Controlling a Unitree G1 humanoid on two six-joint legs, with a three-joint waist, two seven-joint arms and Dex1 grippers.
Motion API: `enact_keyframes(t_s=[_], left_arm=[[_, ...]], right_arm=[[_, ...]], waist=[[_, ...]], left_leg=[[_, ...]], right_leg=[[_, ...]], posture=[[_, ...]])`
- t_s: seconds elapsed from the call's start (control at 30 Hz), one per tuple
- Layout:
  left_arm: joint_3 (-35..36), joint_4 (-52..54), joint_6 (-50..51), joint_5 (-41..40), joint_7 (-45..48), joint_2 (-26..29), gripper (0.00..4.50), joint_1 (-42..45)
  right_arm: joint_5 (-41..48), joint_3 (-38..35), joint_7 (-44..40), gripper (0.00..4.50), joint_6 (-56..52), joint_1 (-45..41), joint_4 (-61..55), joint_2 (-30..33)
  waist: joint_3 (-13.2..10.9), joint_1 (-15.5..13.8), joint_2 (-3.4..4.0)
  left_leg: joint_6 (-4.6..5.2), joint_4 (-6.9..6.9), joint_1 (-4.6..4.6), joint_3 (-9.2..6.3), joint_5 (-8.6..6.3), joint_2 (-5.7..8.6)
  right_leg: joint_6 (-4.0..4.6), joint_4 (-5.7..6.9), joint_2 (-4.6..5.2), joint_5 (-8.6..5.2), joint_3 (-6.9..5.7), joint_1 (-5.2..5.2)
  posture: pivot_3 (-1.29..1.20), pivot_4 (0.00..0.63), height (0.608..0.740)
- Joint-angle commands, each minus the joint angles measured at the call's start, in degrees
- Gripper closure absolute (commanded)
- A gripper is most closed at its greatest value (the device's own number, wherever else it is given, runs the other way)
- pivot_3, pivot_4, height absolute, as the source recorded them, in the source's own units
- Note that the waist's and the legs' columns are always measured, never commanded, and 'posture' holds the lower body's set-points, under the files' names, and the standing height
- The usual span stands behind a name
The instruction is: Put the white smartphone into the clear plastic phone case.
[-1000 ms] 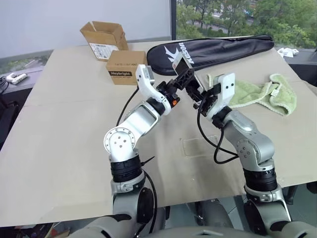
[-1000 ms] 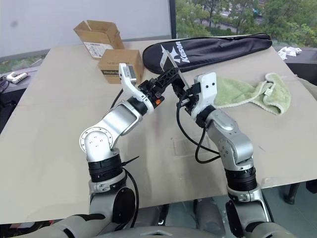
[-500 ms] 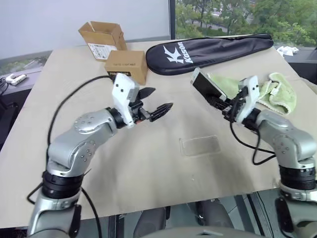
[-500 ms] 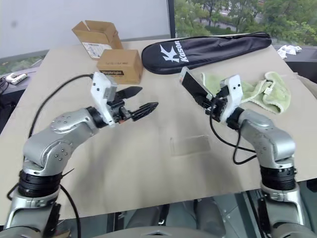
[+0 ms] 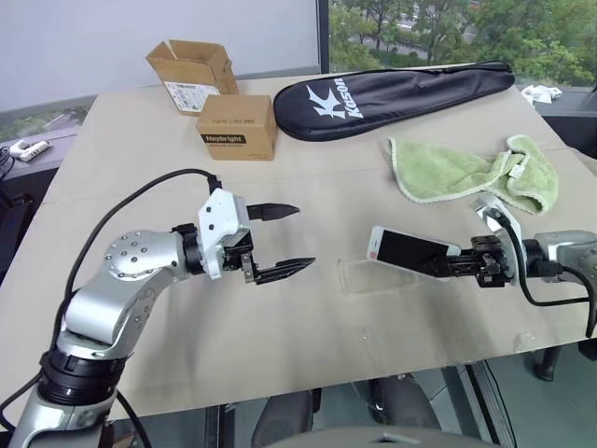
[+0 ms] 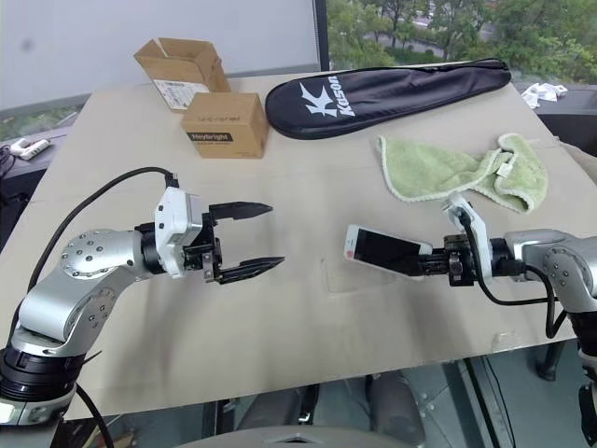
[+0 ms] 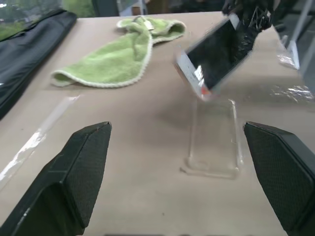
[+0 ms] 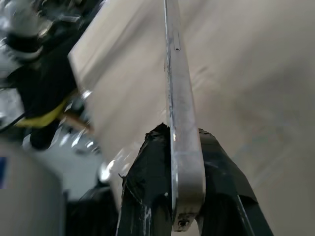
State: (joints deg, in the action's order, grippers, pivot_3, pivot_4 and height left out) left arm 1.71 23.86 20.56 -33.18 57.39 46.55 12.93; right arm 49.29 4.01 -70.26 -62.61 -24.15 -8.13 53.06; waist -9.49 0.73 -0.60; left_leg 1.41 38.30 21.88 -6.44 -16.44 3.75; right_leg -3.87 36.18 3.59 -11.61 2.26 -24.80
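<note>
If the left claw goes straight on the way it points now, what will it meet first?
Probably the white smartphone, held by the right claw over the clear plastic phone case. The open left claw faces both, and depth is hard to judge.

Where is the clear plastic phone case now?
The clear plastic phone case lies flat on the table, between both claws, just below the white smartphone.
</note>
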Motion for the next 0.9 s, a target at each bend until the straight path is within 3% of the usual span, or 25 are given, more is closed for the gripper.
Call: enact_keyframes(t_s=[0.03, 0.43, 0.9], left_arm=[[0.19, 1.04, -1.07, 0.24, 0.97, -0.56, 0.02, 0.52], [0.26, 2.64, -0.95, 1.54, 2.2, -0.95, 0.02, -1.05], [0.72, 2.43, -2.35, 2.52, 5.84, 0.72, 0.02, -3.4]], right_arm=[[-2.76, 4.37, -4.4, 4.5, 1.27, -2.66, -1.25, 1.37], [-13.35, 14.0, -7.15, 4.5, 4.52, -10.64, 6.82, -1.96], [-18.59, 16.6, -9.11, 4.5, 4.65, -13.8, 10.7, -3.54]], waist=[[0.0, 0.03, 0.0], [0.0, -0.11, -0.01], [-0.01, -0.1, 0.0]], left_leg=[[0.0, 0.0, 0.0, -0.01, 0.0, 0.0], [-0.25, -0.01, 0.03, -0.1, 0.14, 0.01], [-0.26, -0.01, 0.04, -0.12, 0.14, 0.01]], right_leg=[[0.0, -0.01, 0.0, 0.0, -0.01, 0.0], [0.0, -0.02, 0.05, 0.0, -0.08, -0.01], [0.0, -0.02, 0.1, 0.0, -0.1, -0.02]], posture=[[0.0, 0.15, 0.74], [0.0, 0.15, 0.74], [0.0, 0.15, 0.74]])
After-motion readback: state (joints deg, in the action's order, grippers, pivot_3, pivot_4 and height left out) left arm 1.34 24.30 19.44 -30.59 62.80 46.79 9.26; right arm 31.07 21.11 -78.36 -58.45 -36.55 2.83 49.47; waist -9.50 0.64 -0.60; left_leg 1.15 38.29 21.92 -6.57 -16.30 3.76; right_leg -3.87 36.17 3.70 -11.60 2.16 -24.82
